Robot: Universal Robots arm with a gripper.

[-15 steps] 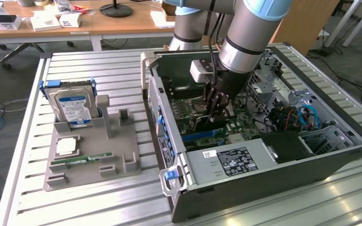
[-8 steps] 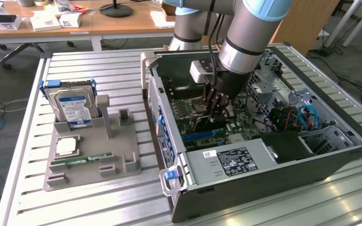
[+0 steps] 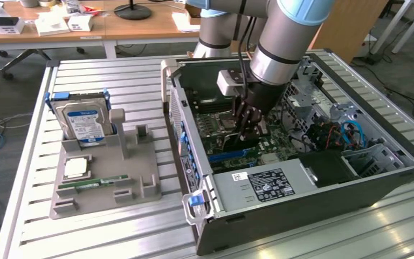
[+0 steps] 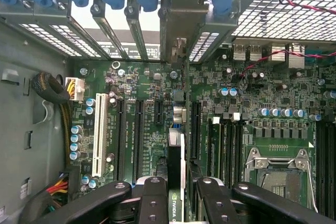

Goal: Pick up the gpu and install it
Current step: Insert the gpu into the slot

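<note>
Clearly, the gripper [image 3: 245,129] is clamped on the gpu [image 4: 176,161], holding it edge-on over the motherboard [image 4: 262,93] inside the computer case [image 3: 279,221], at three o'clock of the parts tray [image 3: 146,167] in the exterior view. If its edge misses the slot or its bracket snags, pressing could tilt it or strain the board.

There's the gpu [image 4: 175,162], thin and black with a pale strip along one side, standing on edge. It's pinched between the fingers of the gripper [image 4: 178,184], inside the open computer case [image 3: 379,183], lined up lengthwise over the motherboard's [image 4: 147,129] expansion slots.
</note>
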